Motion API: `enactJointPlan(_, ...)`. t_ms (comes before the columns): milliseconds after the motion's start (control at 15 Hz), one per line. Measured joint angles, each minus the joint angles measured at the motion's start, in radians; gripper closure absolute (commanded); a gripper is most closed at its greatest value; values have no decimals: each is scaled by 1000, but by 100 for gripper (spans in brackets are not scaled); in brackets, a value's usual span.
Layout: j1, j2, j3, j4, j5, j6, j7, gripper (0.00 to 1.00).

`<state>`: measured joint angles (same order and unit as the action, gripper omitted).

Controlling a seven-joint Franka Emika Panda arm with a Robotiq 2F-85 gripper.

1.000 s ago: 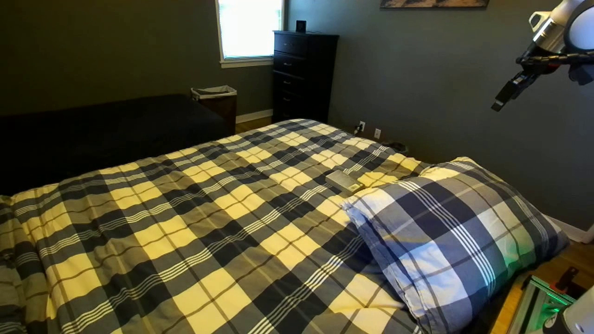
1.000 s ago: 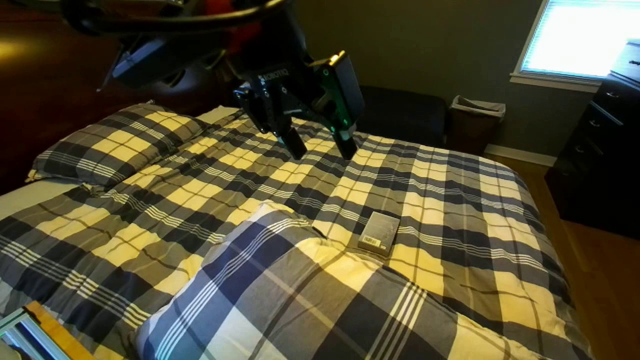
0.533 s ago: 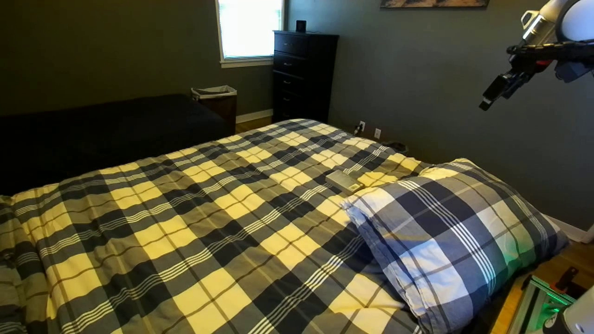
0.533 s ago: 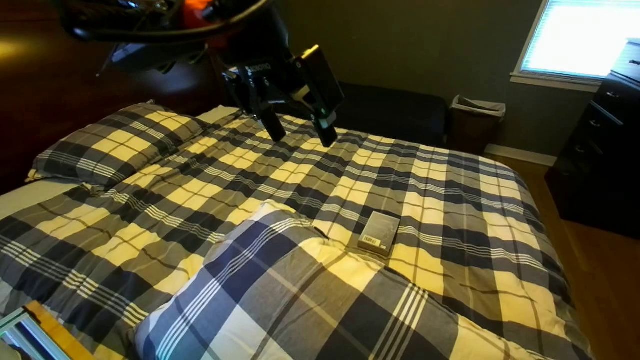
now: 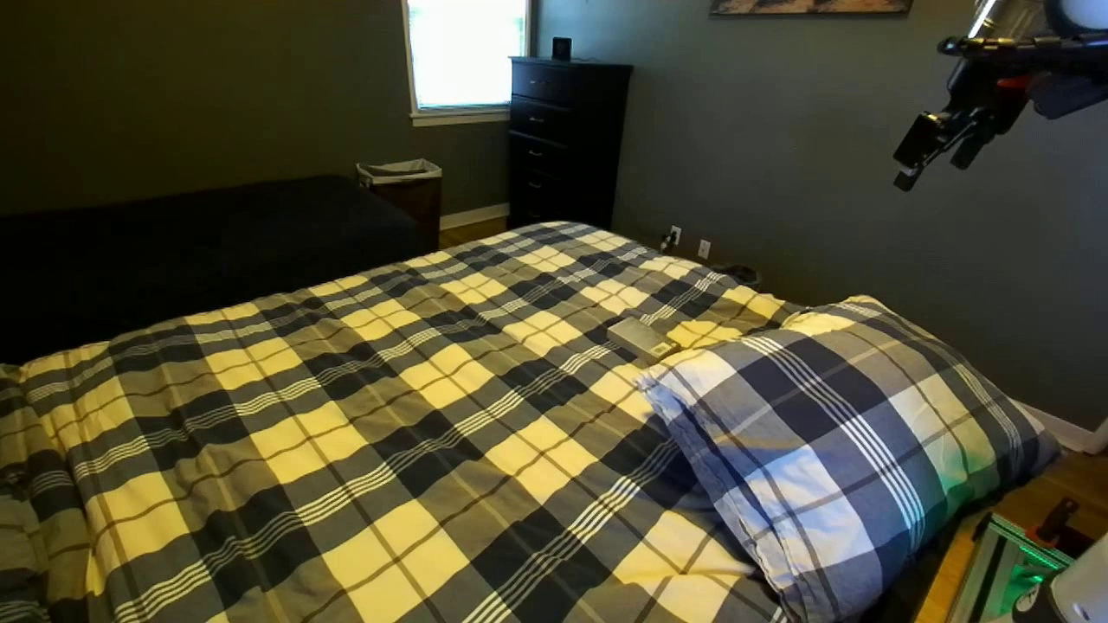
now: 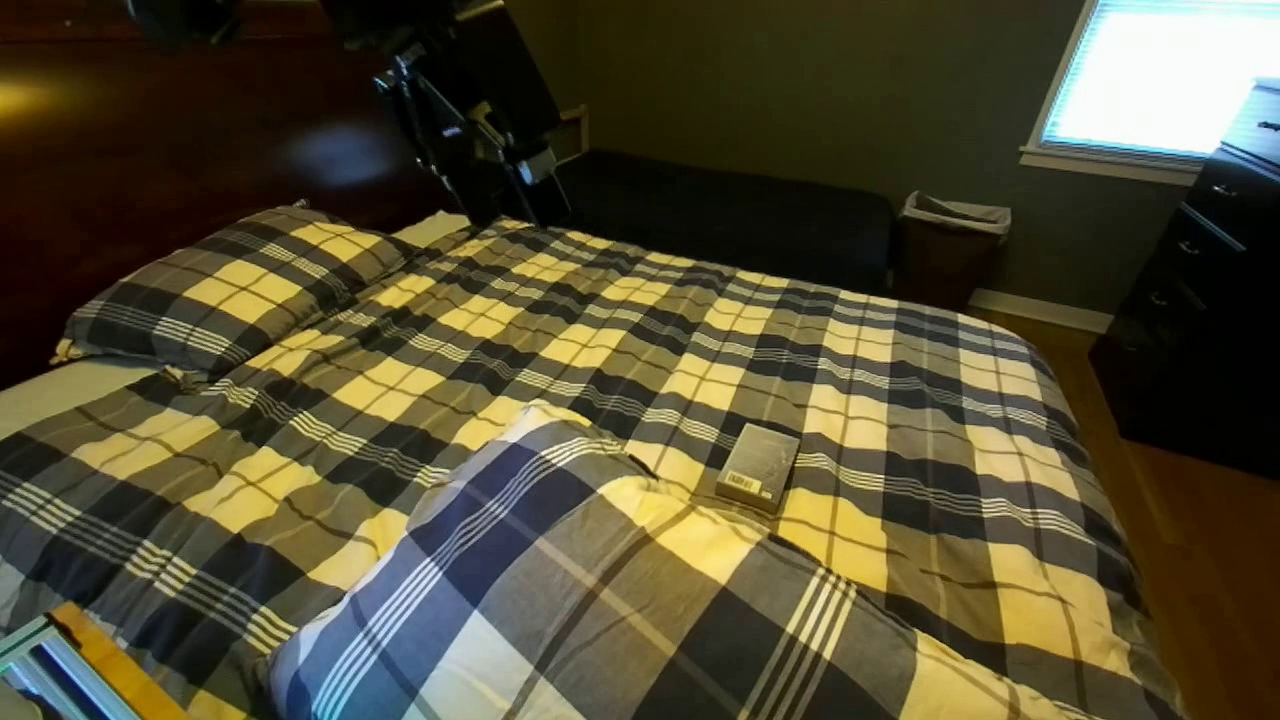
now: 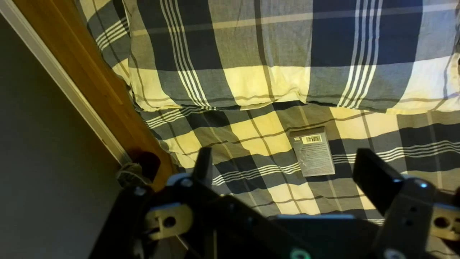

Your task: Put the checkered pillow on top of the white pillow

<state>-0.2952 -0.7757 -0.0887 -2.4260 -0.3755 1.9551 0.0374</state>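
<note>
a small grey box [image 7: 313, 158] carries the writing; it lies just beside the long edge of the checkered pillow [image 5: 848, 424]. on the box's upper face, at the end nearest the pillow, is a white label [image 7: 312, 139] with a barcode, next to a smaller pale sticker [image 7: 297, 139]. rows of print run along the rest of that face, too small to make out.

in both exterior views a brown hamper [image 5: 407, 203] stands on the far side of the room, with a whitish liner [image 5: 400, 171] over its rim; its contents are hidden. to its right is a tall dark dresser [image 5: 567, 147] with several drawers and a small black object [image 5: 561, 48] on top.

the checkered pillow lies on the right side of the plaid bed worktop [image 5: 346, 415] in an exterior view. another plaid pillow [image 6: 240, 285] lies far left, near the dark headboard [image 6: 130, 140] in an exterior view.

in the wrist view the fingers [image 7: 373, 176] are released and wide apart, the box showing between them. in both exterior views they hang well clear of the checkered pillow.
</note>
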Motion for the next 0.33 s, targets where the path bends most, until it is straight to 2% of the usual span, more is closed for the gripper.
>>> enactJointPlan(333,0,-40,27,18,0,-56,56,0)
